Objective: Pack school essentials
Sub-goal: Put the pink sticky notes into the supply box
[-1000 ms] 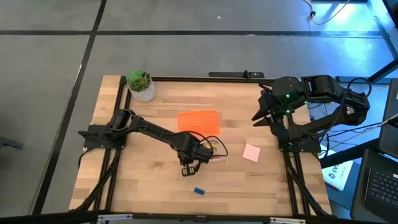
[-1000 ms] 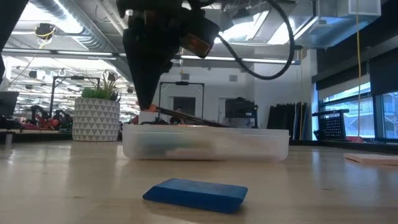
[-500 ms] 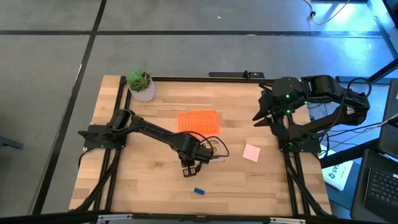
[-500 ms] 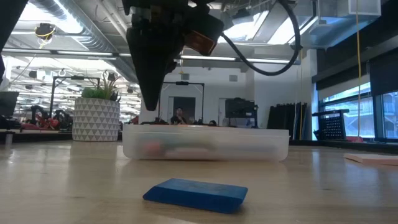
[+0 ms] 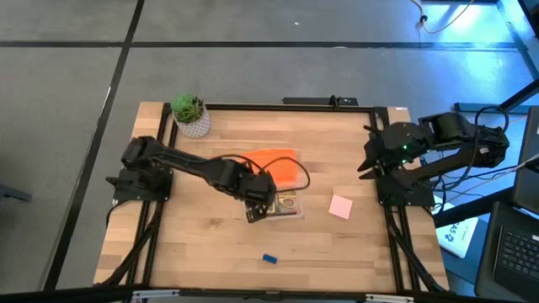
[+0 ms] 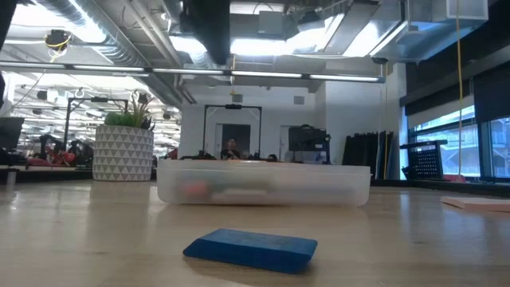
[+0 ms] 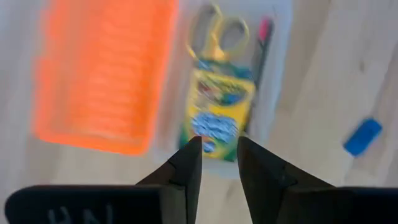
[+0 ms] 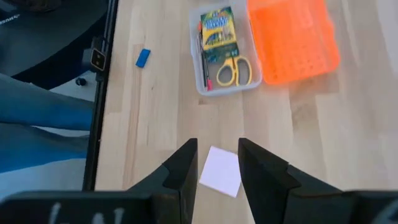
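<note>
My left gripper [image 7: 219, 144] hovers open and empty over the near end of a clear box [image 5: 286, 204]. In the box lie the yellow-green crayon box [image 7: 221, 109], the yellow-handled scissors [image 7: 217, 31] and a thin pen [image 7: 261, 43]. The pink square pad [image 5: 340, 206] lies flat on the table to the box's right. The tiny blue block [image 5: 269, 258] rests nearer the front edge. My right gripper [image 5: 368, 164] waits open, raised near the table's right edge, with the pad [image 8: 221, 169] below it.
The orange basket sits beside the box on its far side. A small potted plant [image 5: 191, 114] stands at the far left corner. In the low view the blue block [image 6: 251, 245] lies in front of the box [image 6: 263, 183]. Bare wood surrounds the pad and block.
My left gripper let go of a thin pen it held slanted over the box's rim; the pen now lies inside. The gripper then rose and drew back a little toward the far side. My right arm pulled back toward the table's right edge.
</note>
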Motion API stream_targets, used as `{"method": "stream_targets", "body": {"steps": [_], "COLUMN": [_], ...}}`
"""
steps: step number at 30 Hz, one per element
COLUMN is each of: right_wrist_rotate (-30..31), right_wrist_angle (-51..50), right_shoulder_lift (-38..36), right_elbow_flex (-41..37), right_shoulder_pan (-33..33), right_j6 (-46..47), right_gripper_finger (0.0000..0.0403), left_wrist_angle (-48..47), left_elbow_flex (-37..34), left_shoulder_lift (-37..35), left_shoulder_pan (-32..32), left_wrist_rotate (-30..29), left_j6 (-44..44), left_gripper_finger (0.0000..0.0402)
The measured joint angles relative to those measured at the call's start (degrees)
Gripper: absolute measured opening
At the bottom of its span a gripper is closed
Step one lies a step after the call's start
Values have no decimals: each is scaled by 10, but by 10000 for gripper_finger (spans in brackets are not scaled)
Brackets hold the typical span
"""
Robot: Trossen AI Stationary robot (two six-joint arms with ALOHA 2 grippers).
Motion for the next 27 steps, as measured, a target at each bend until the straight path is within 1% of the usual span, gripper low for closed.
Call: {"method": "stream_targets", "body": {"steps": [2,6,8,12,13,18,22,27], "right_wrist_rotate": [2,4,8,12,17,45,45,45], "right_wrist_angle": [9,22,33,45,47,58,66,76], "right_shoulder_lift": [-16,-32,-34,-33,-33,-34,-34,-34], "right_elbow_flex": [-36,-90,-108,-132,-134,-134,-134,-134], "right_shoulder_pan": [9,23,30,48,52,61,61,61], "right_j6": [30,82,96,121,126,140,140,122], "right_gripper_finger": [116,116,116,116,116,116,116,116], "left_wrist_angle": [0,8,27,71,76,88,106,110], "left_elbow_flex": [0,0,0,0,0,0,0,0], "left_shoulder_lift": [-21,-63,-81,-109,-114,-126,-126,-126], "left_shoulder_pan": [0,3,7,15,16,29,28,37], "left_wrist_rotate": [-35,-85,-94,-91,-85,-20,-6,63], "left_j6": [0,23,43,96,109,138,179,203], "left_gripper_finger": [94,94,94,94,94,94,94,94]}}
